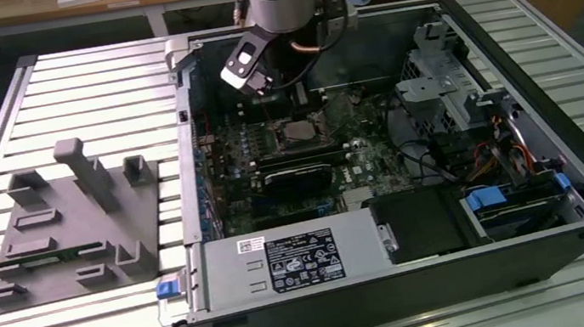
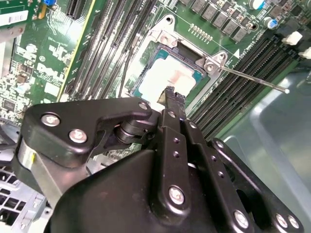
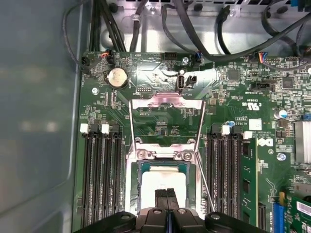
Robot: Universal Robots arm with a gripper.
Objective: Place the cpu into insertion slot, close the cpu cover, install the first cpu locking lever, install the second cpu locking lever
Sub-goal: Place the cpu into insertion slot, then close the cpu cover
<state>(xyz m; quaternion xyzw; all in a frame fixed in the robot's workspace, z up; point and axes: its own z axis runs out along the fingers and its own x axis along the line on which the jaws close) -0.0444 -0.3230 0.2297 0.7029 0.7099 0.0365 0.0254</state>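
The cpu [image 3: 163,178], a pale silver square, lies flat in the socket of the green motherboard [image 3: 243,97]; it also shows in the second wrist view [image 2: 167,75] and the exterior view [image 1: 297,133]. My gripper [image 3: 167,195] is directly over it, its two black fingertips [image 2: 170,94] pressed together with nothing between them. The cpu cover [image 3: 167,103], a thin metal frame, stands swung open beyond the socket. A thin wire locking lever [image 2: 252,77] sticks out free from the socket's corner. The arm reaches down into the open computer case [image 1: 567,168].
Rows of black memory slots [image 3: 99,174] flank the socket on both sides. Black cables [image 3: 194,34] run along the case wall. A power supply [image 1: 282,259] and a drive cage [image 1: 435,83] fill the case's edges. A grey fixture block [image 1: 71,224] sits on the slatted table.
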